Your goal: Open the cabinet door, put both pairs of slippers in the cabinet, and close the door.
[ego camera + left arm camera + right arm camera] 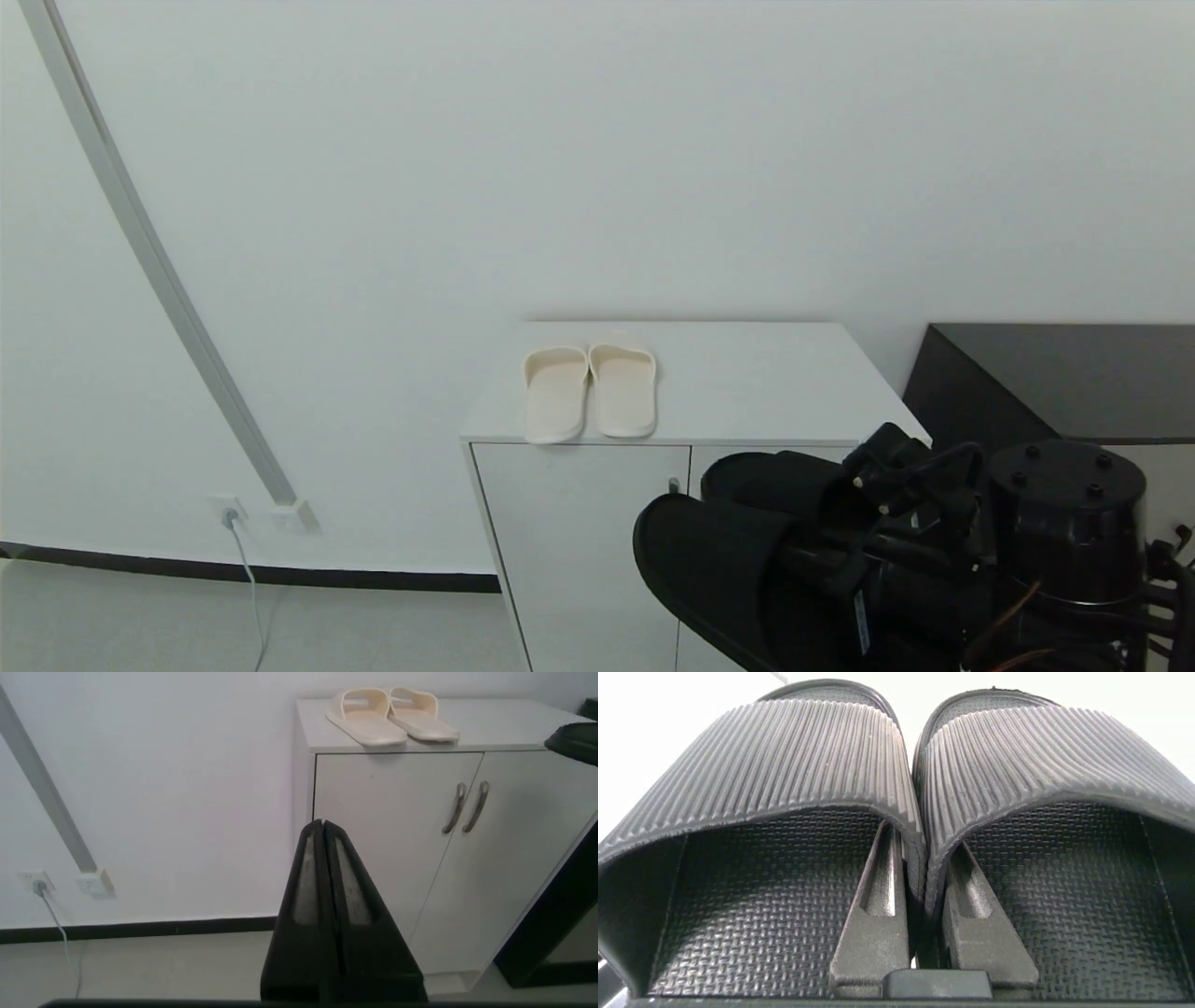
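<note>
A pair of cream slippers (pixel 590 392) (pixel 392 714) lies side by side on top of the white cabinet (pixel 747 373), near its front left edge. Both cabinet doors (pixel 579 551) are closed, with their two handles (pixel 467 807) meeting in the middle. My right gripper (pixel 920 859) is shut on a pair of black slippers (pixel 738 551) (pixel 813 784), one finger inside each slipper and the adjoining walls pinched between them. It holds them in the air in front of the cabinet's right door. My left gripper (pixel 323 826) is shut and empty, low and to the cabinet's left.
A dark piece of furniture (pixel 1055 373) stands just right of the cabinet. A wall socket with a plugged cable (pixel 229 513) and a slanting grey conduit (pixel 140 233) are on the wall to the left. Bare floor lies left of the cabinet.
</note>
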Motion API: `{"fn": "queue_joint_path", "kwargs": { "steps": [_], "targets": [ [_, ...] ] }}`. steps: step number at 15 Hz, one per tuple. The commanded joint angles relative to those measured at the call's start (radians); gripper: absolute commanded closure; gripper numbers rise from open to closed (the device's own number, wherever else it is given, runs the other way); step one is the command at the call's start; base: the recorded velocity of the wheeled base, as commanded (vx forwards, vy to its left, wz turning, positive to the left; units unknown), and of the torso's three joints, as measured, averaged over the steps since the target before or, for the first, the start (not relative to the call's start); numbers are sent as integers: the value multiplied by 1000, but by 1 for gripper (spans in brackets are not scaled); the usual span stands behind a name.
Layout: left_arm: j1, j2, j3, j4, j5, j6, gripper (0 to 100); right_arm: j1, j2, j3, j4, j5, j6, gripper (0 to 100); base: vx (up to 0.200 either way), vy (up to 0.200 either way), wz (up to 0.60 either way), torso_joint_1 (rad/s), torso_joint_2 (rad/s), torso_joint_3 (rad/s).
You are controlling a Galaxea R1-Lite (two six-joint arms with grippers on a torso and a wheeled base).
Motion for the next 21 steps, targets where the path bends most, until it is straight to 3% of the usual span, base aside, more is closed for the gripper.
{"fn": "queue_joint_path", "kwargs": {
  "steps": [1, 2, 21],
  "targets": [
    [0, 1, 0, 0, -2, -2, 100, 3, 4, 0, 0, 0, 0, 100, 0, 0, 0, -163, 383, 203],
    [0, 1, 0, 0, -2, -2, 0, 5, 4, 1, 0, 0, 0, 100, 0, 0, 0, -168, 388, 222],
    [0, 1, 0, 0, 0, 0, 0, 8, 4, 15, 0, 0, -8, 100, 0, 0, 0, -198, 506, 303]
  ]
}}
